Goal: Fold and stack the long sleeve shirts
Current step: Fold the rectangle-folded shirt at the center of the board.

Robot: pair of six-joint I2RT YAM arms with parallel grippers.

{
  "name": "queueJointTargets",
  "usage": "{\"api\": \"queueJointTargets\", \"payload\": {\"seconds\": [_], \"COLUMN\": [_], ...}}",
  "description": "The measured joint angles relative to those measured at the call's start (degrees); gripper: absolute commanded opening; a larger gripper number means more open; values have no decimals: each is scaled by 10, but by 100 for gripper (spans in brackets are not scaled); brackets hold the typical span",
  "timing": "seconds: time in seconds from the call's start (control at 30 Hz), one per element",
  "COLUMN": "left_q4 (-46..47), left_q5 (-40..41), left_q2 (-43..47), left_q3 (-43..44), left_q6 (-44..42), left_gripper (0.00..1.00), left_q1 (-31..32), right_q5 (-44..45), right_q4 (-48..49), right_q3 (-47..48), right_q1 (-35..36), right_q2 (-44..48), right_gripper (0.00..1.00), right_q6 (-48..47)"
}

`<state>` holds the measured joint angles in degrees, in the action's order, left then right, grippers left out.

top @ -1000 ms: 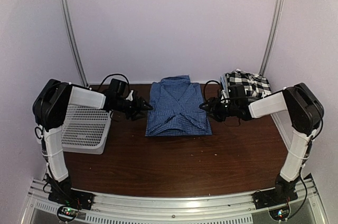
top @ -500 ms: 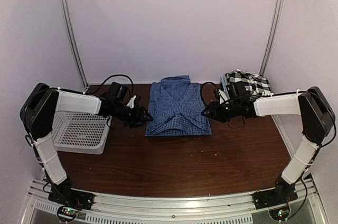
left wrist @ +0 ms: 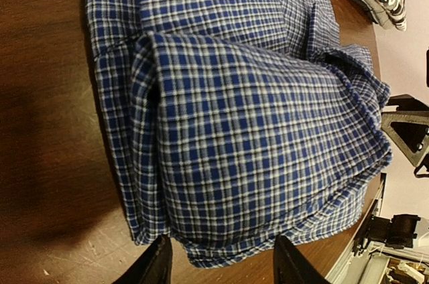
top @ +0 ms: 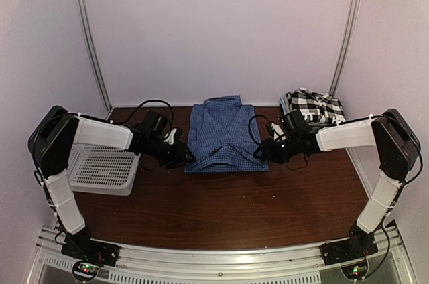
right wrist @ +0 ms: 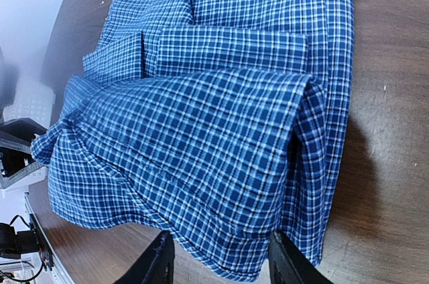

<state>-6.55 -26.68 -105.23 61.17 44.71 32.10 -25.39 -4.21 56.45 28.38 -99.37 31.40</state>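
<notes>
blue shirt (top: 224, 135) was found between the tools, long axis fore-aft | left tool (top: 186, 157) was set at its left near corner, right tool (top: 259, 152) at its right | both released, nothing grasped

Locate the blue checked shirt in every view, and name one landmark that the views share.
Top external: the blue checked shirt lies in the middle of the picture, slightly above centre.
Left wrist: the shirt fills the centre and right.
Right wrist: the shirt fills the centre and left.
Shared landmark: the dark wooden table beneath it.
</notes>
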Motion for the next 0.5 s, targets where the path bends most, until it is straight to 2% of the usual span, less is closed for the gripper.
{"api": "queueJointTargets", "payload": {"seconds": [0.3, 0.5], "left_q4": [0, 2], "left_q5": [4, 5], "left_q2": [-15, -21], "left_q3": [-4, -4], "left_q6": [-1, 0], "left_gripper": [51, 41], "left_q1": [3, 12], "right_q5": [5, 5], "right_q4": [-2, -2], "right_q3": [-5, -5], "right_q1": [4, 13], "right_q2": [-16, -23], "right_gripper": [49, 44], "right_q6": [0, 1]}}
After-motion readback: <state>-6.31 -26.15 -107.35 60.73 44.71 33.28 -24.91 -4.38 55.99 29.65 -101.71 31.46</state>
